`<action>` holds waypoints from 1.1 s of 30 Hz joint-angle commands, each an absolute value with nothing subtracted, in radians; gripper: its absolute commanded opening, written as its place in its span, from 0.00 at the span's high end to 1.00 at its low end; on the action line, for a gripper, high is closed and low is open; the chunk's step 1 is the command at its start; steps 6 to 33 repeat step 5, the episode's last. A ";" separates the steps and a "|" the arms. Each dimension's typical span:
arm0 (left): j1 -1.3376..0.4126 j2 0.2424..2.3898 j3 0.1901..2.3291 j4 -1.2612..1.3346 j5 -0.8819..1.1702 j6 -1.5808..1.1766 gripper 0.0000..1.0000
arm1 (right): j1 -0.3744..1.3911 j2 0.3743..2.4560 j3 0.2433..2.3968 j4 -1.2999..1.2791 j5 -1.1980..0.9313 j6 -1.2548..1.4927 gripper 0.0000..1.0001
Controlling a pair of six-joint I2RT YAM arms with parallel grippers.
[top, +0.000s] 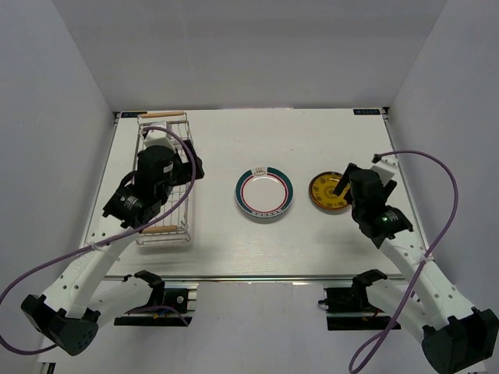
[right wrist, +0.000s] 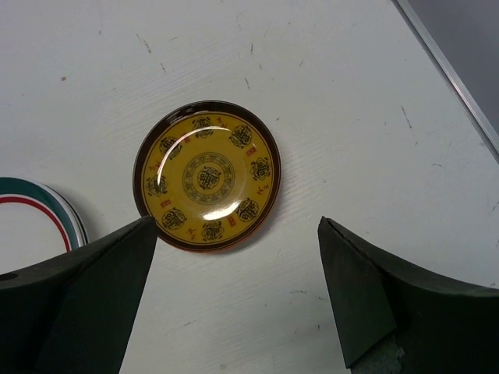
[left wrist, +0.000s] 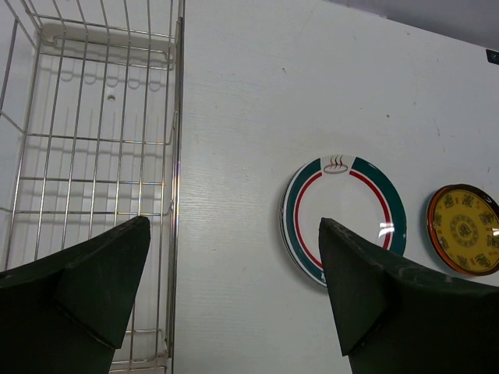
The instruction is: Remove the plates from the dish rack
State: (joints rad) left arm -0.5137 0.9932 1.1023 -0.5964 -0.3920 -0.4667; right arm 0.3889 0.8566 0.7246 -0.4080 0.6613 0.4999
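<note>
1. Found the dish rack (top: pixel 175 222) at the left of the top view, its long axis running from top to bottom of the frame.
2. Placed the left gripper (left wrist: pixel 234 234) above the rack's right-hand wall, far nearer to it than the right gripper (right wrist: pixel 234 234), well apart at the right of the top view.
3. Saw the left jaws spread wide, holding nothing and touching nothing.
4. Made out no plate in the stretch of rack at the upper left of the left wrist view; could not tell about the part hidden under the arm in the top view.
5. Noted the ringed plate (top: pixel 264 193) flat on the table (top: pixel 234 140) at centre, and the yellow plate (top: pixel 330 191) to its right, near but not touching.
6. Saw the right jaws equally wide and empty, hovering above the yellow plate, which lay up and left of the gap in the right wrist view.
7. Judged any further pick from the rack as the left gripper's job, probably toward the rack's top end.
</note>
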 commanded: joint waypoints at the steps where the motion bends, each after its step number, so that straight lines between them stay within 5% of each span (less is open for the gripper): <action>1: -0.517 0.956 1.088 -0.566 -0.387 -0.456 0.02 | 0.390 0.812 0.712 -0.351 0.672 0.522 0.11; 33: -0.517 0.948 1.089 -0.568 -0.388 -0.453 0.02 | 0.390 0.770 0.709 -0.357 0.684 0.515 0.10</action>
